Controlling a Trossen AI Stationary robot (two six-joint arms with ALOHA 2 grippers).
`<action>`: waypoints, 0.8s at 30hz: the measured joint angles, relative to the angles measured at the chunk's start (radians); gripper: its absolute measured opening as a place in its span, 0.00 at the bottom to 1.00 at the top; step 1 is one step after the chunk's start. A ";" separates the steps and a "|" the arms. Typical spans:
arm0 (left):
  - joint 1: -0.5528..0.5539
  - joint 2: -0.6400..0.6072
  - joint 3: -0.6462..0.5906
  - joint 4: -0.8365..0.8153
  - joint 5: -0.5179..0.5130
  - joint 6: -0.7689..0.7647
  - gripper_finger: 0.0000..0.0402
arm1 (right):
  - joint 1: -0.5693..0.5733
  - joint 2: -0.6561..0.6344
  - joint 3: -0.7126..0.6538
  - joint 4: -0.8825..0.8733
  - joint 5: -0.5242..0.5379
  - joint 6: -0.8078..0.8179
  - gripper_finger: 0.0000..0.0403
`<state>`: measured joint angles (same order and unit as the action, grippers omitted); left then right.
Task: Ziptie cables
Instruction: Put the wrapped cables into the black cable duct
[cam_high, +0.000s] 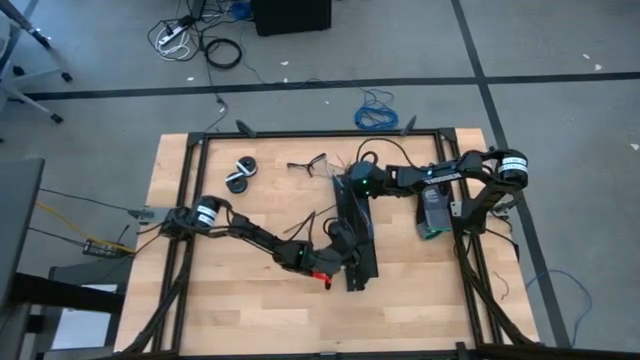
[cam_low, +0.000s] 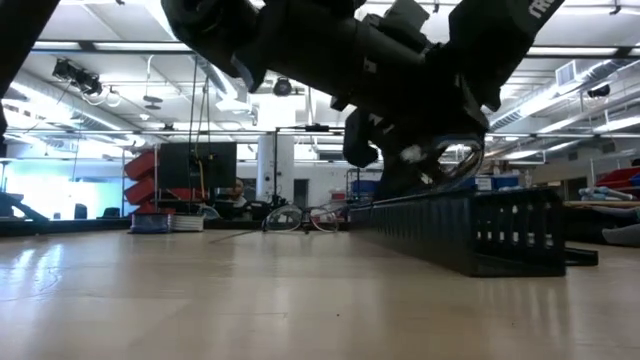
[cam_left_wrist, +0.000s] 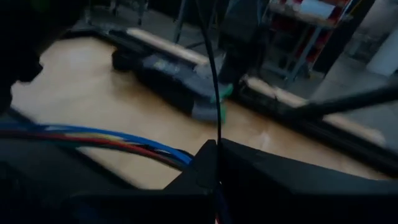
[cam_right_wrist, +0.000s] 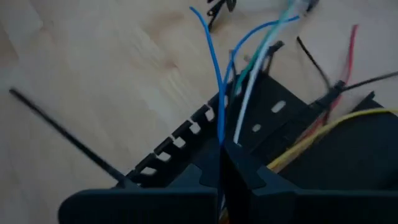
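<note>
The cables, thin blue, white, yellow and red wires (cam_right_wrist: 214, 81), lie along a black perforated duct (cam_high: 357, 240) in the middle of the table and splay out past its end. My right gripper (cam_right_wrist: 222, 149) sits over the duct's far part (cam_high: 352, 190), shut on wires. My left gripper (cam_left_wrist: 217, 152) is at the duct's near left side (cam_high: 338, 247), shut on a thin black ziptie (cam_left_wrist: 213, 74). Blue and red wires (cam_left_wrist: 106, 138) run beside it. A second ziptie (cam_right_wrist: 62, 130) lies flat on the wood beside the duct. My left gripper pinches the ziptie between its two fingertips (cam_left_wrist: 217, 163). The strip stands straight out past the fingers, free of the table; its far end leaves the picture. My right gripper pinches a blue wire and a white wire (cam_right_wrist: 225, 134) between its fingertips, above the duct. Their free ends curve away beyond the fingers.
Two black rolls (cam_high: 240, 175) and a pair of eyeglasses (cam_high: 310, 165) lie at the table's far side. A red piece of my left arm is near the duct's near end. Black frame rails (cam_high: 190, 200) edge the table. A blue coiled cable (cam_high: 375, 115) lies on the floor.
</note>
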<state>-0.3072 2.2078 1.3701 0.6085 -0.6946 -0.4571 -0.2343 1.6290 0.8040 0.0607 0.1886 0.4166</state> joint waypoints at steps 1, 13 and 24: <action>-0.005 0.000 0.000 -0.009 -0.017 -0.004 0.00 | 0.003 0.001 0.000 0.012 0.000 0.001 0.00; -0.016 0.000 0.000 -0.046 -0.075 -0.021 0.00 | -0.033 -0.077 0.010 0.098 -0.179 -0.052 0.16; -0.026 -0.009 0.000 -0.095 -0.110 0.011 0.00 | -0.120 -0.241 0.013 0.070 -0.556 -0.072 0.48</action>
<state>-0.3331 2.1985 1.3699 0.5130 -0.8043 -0.4463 -0.3547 1.3882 0.8171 0.1311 -0.3669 0.3448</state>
